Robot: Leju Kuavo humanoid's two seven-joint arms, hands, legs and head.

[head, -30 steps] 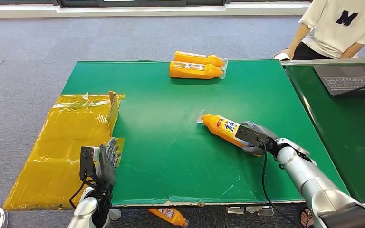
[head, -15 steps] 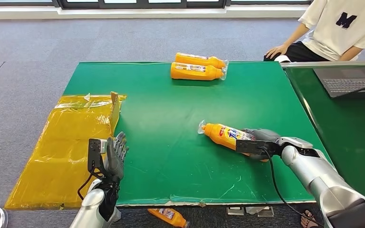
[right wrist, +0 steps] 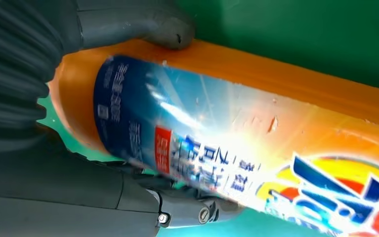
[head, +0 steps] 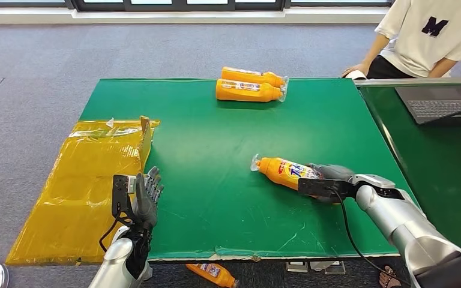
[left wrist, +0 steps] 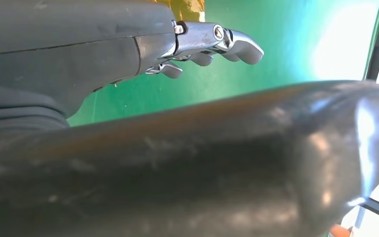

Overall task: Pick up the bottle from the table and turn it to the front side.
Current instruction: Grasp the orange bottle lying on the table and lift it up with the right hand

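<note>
Here, lower right, the right hand (head: 327, 178) grips the bottle (head: 283, 171) lying on the table (head: 216, 150); the left hand (head: 144, 198), lower left, is spread, holding nothing.

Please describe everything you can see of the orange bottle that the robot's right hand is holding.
The orange bottle looks like glossy plastic, with a blue, red and yellow printed label facing up. It lies on its side near the middle of the green table, its clear-wrapped cap end pointing away from the arm. The right hand grips its base end, thumb on one side.
</note>
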